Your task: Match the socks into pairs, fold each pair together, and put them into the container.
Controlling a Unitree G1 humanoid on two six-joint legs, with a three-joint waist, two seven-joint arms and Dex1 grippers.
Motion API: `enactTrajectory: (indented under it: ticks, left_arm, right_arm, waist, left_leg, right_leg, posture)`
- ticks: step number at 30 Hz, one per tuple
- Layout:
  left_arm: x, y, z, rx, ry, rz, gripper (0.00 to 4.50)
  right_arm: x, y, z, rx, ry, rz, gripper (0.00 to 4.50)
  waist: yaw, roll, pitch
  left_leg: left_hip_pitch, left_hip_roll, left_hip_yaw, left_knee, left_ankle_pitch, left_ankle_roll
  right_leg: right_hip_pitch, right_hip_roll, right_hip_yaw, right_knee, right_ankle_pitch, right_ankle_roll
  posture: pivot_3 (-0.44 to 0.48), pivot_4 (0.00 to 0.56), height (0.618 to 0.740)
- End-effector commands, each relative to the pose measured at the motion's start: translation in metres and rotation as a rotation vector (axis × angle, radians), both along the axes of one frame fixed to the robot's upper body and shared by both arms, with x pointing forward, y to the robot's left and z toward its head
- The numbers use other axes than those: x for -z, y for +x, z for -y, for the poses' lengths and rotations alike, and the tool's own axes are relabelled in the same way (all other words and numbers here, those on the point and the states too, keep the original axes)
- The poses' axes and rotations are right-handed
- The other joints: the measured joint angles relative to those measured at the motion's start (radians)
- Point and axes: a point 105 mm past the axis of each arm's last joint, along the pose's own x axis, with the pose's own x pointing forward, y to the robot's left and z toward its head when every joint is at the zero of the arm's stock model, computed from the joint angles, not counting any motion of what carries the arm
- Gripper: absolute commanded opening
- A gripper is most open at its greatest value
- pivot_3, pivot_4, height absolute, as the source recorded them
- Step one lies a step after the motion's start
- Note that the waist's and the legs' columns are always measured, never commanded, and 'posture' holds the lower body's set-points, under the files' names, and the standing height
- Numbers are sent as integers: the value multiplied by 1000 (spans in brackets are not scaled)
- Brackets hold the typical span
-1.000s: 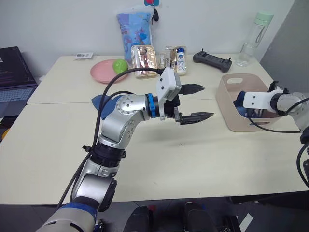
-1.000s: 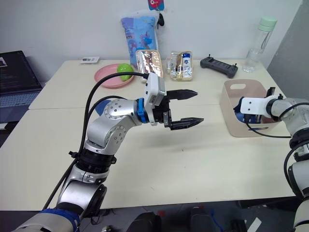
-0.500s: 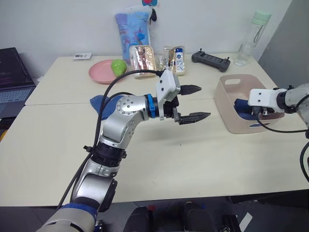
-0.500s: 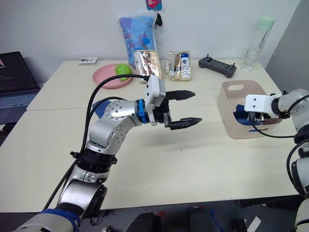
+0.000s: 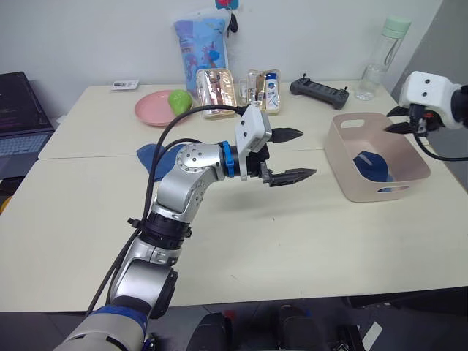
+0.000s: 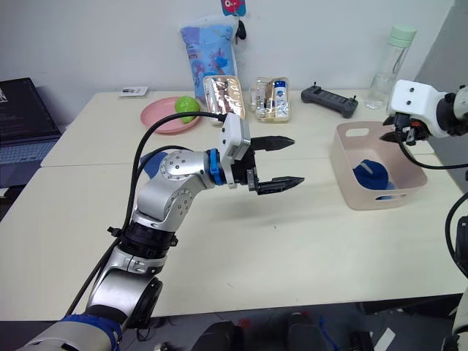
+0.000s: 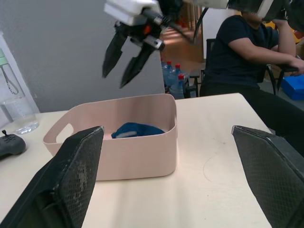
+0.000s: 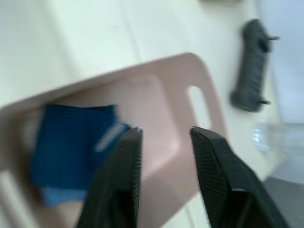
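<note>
One folded pair of socks [image 5: 373,165], dark blue with a lighter blue edge, lies on the floor of the container [image 5: 342,165]; more blue sock fabric [image 5: 155,155] lies on the table [image 5: 292,241] behind the left arm's elbow. Head views: left gripper [image 5: 292,155] hangs above the table with its fingers spread and empty, the tub well ahead of the tips; right gripper [image 6: 395,131] is raised over the tub's far rim, its fingers parted with nothing between them, the folded pair below them. Behind stand a pink plate [image 5: 150,110] with a green ball [image 5: 180,99], a patterned bag [image 5: 202,40], a bottle [image 5: 379,51] and a black controller [image 5: 320,89]. Left wrist view: between its own wide-set fingers [image 7: 71,175] the tub is seen side-on, the blue pair just clearing the rim, the other gripper poised above it, a seated person [image 7: 256,57] beyond; the head views give none of that side profile. Right wrist view: looking down at a slant past its parted fingers [image 8: 121,180], the tub's interior, handle slot and the pair's squared fold are plain, while the left wrist view hides most of the interior and fold behind the wall. Handling, by judgement: light, limp knit, not fragile, prone to unfolding; best pinched across the middle of the fold through both layers.
</note>
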Motion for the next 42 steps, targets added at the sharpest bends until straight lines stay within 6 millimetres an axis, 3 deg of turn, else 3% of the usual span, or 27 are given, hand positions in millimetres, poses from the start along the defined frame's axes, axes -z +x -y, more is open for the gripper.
enactTrajectory:
  ticks: [1,2,6,11,14,21,24,27,29,33,38,39,42]
  left_arm:
    - [-14,-5,2,9,-19,58,4500]
    - [-14,-5,2,9,-19,59,4500]
    - [-13,-5,1,6,-10,57,4500]
    - [-10,-4,1,-6,1,60,4500]
    - [-10,-4,0,-12,0,54,4500]
    - [-9,-2,-5,-29,4,52,4500]
    - [-7,4,-15,-70,13,60,4500]
    - [1,18,-43,-198,4,51,4500]
    - [10,23,-59,-275,-2,42,4500]
    - [35,29,-91,-453,4,21,4500]
    - [71,15,-116,-666,-68,-53,4500]
    - [80,12,-121,-706,-80,-69,4500]
    - [105,1,-129,-791,-119,-139,4500]
  right_arm:
    - [18,5,7,22,-43,11,284]
    - [25,5,7,21,-42,-11,49]
    - [71,8,6,34,-59,-94,49]
    - [95,7,20,85,-114,-99,49]
    - [97,5,25,112,-80,-109,49]
    - [33,20,14,100,29,132,49]
    - [0,22,1,56,132,242,49]
    - [-49,18,-37,-61,396,415,611]
    - [-55,7,-62,-119,549,437,1304]
    - [-28,-27,-113,-168,766,373,2585]
    - [42,-69,-150,-78,898,260,4289]
    - [55,-76,-153,-64,879,254,4484]
    - [92,-88,-149,21,838,246,4484]
  waist:
    - [0,0,0]
    - [0,0,0]
    - [-1,0,0]
    - [-1,0,0]
    - [-2,0,0]
    - [-5,0,0]
    - [-5,0,0]
    - [-9,0,0]
    - [-11,0,0]
    - [3,-1,-2]
    - [20,0,-2]
    - [27,0,-3]
    - [37,0,-3]
  left_leg:
    - [0,0,0,0,0,-1]
    - [0,0,1,0,1,-1]
    - [0,0,1,0,1,-1]
    - [0,0,1,0,1,-1]
    - [0,0,1,0,1,-1]
    - [0,0,1,0,1,-1]
    - [0,0,1,0,1,-1]
    - [1,0,1,0,1,-1]
    - [1,2,1,-1,0,-1]
    - [-1,2,-4,-1,0,0]
    - [-10,1,-8,3,-1,0]
    - [-11,1,-9,3,-1,0]
    - [-12,-1,-9,4,-1,0]
  right_leg:
    - [0,0,0,0,0,0]
    - [0,0,0,0,0,0]
    - [0,0,1,0,0,0]
    - [-1,0,1,1,0,0]
    - [-1,0,1,0,0,0]
    - [-1,0,2,0,0,0]
    - [-1,1,1,0,0,0]
    - [-1,1,2,1,0,0]
    - [-1,1,1,1,0,0]
    - [0,1,-3,0,0,0]
    - [-5,-1,-6,1,0,0]
    - [-6,-1,-6,1,0,0]
    - [-7,-3,-7,1,2,2]
  posture:
    - [0,150,740]
    - [0,150,740]
    - [0,150,740]
    - [0,150,740]
    - [0,150,740]
    - [0,150,740]
    - [0,150,740]
    - [0,150,740]
    - [0,150,740]
    - [0,150,740]
    - [0,150,740]
    - [0,150,740]
    - [0,150,740]
